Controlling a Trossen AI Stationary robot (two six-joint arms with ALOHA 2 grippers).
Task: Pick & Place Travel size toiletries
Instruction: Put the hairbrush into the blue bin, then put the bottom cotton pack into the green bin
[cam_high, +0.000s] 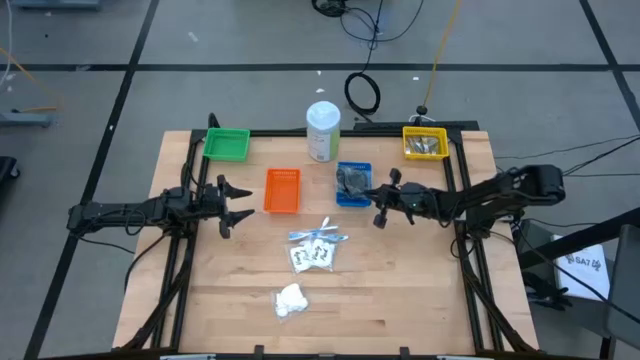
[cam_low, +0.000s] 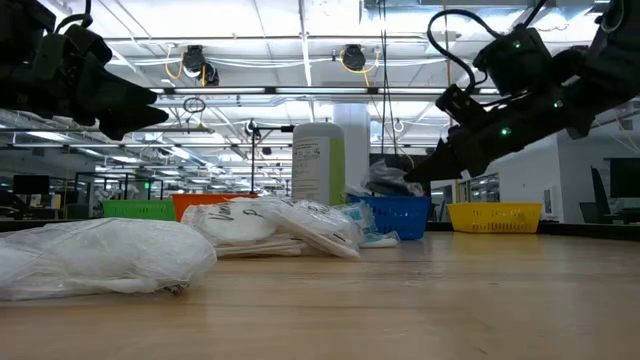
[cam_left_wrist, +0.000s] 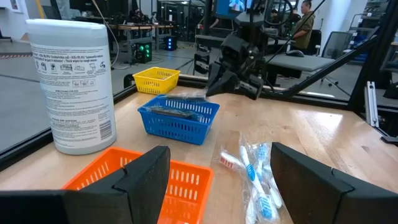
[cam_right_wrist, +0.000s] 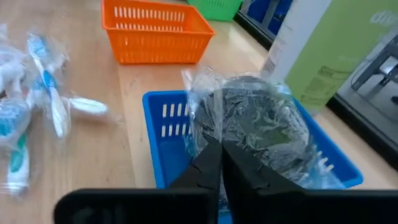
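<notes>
The right gripper (cam_high: 379, 205), fingers closed on the clear wrap, hangs at the blue tray's (cam_high: 353, 197) edge above the wrapped dark puffs (cam_right_wrist: 252, 127). The left gripper (cam_high: 240, 204) waits wide open beside the orange tray (cam_high: 282, 190).

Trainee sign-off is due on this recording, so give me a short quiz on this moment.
1. True or false: the left hand is open.
2. The dark puff in its clear wrap sits in which tray? A orange; B the blue tray; C yellow.
3. What is the one tall upright thing on the table?

Key: 1 true. 2 B. 3 the white bottle.
</notes>
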